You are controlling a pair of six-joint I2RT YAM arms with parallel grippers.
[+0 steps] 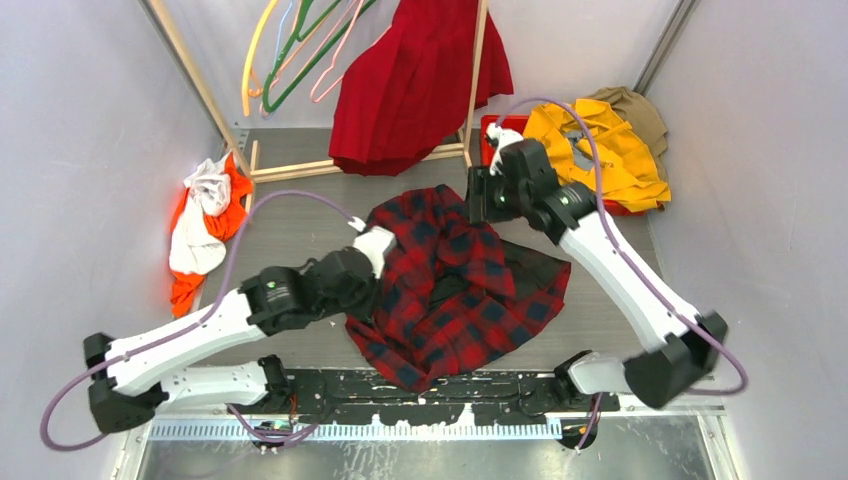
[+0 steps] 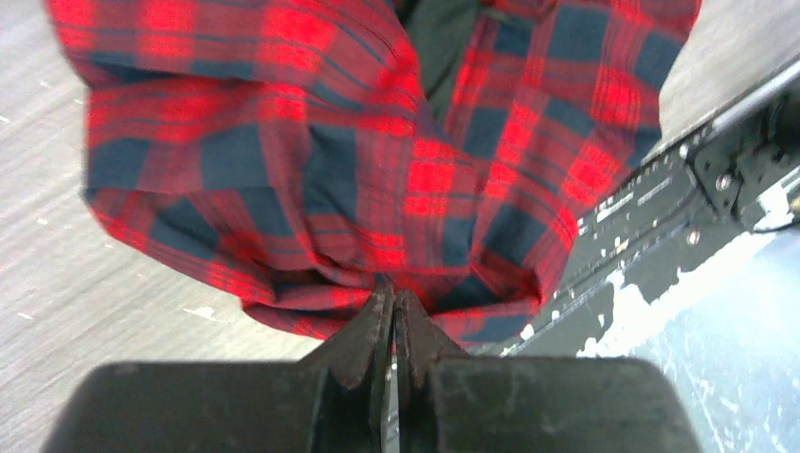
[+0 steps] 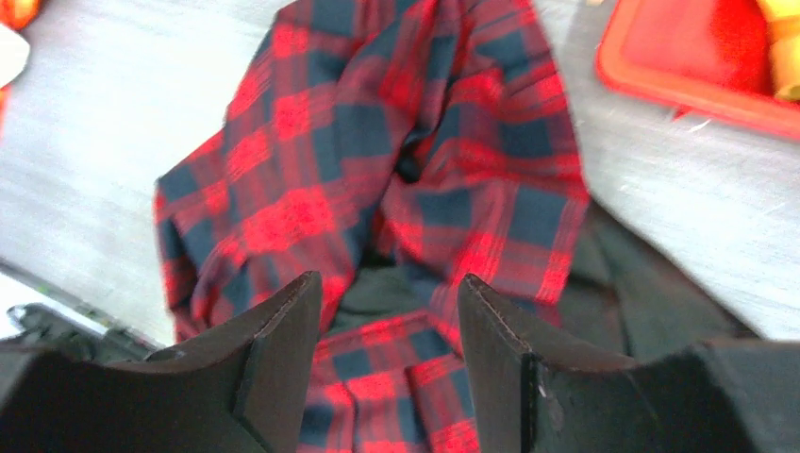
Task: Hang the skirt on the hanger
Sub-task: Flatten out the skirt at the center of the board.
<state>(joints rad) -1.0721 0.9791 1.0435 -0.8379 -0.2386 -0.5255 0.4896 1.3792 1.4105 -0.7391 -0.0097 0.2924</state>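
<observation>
The bright-red skirt [image 1: 420, 85] hangs from the wooden rack at the back. A thin cream-yellow hanger [image 1: 247, 70] hangs on the same rack, left of the skirt and apart from it. A red-and-black plaid shirt [image 1: 455, 290] lies crumpled on the table between the arms. My left gripper [image 2: 393, 294] is shut, empty, above the shirt's near-left edge [image 2: 358, 283], seen from above at the left gripper [image 1: 372, 285]. My right gripper [image 3: 389, 283] is open high above the shirt's far side [image 3: 377, 170] with nothing between its fingers; from above, the right gripper [image 1: 482, 200] is at the shirt's top edge.
A green hanger [image 1: 300, 70] and a pink hanger [image 1: 335, 65] hang beside the cream one. The rack's wooden base [image 1: 300, 168] lies behind the shirt. A red bin [image 3: 698, 66] with a yellow garment [image 1: 600, 140] sits back right. Orange and white cloth [image 1: 200, 225] lies at the left wall.
</observation>
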